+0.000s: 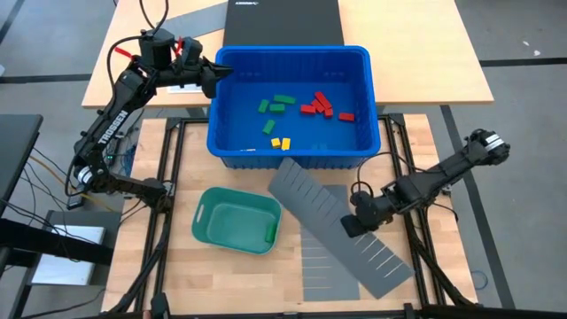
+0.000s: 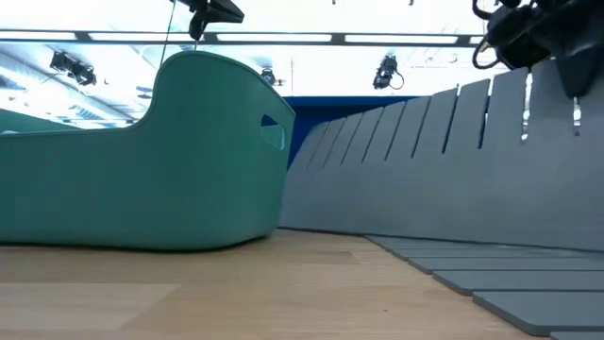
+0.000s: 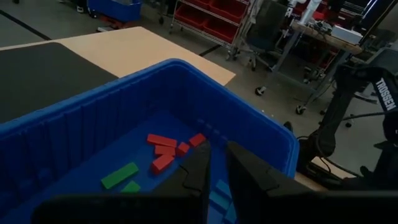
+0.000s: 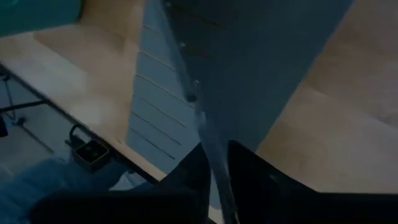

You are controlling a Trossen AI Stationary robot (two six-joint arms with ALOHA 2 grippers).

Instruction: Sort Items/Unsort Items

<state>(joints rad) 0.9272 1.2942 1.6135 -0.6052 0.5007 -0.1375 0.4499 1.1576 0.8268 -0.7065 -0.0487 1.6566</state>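
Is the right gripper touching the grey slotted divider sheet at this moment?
Touching. The right wrist view shows the divider sheet's edge running down between the right gripper's two fingers, and the high view puts that gripper on the sheet.

Blue bin at table's far side; teal tray nearer; grey divider sheet beside tray.

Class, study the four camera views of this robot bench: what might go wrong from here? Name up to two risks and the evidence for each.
1. The right hand has the edge of the grey slotted divider sheet between its fingers; the sheet leans on the blue bin, so it may slip down or knock the teal tray.
2. The left hand hangs over the bin's rim; lowering toward the blocks, it might catch the wall.
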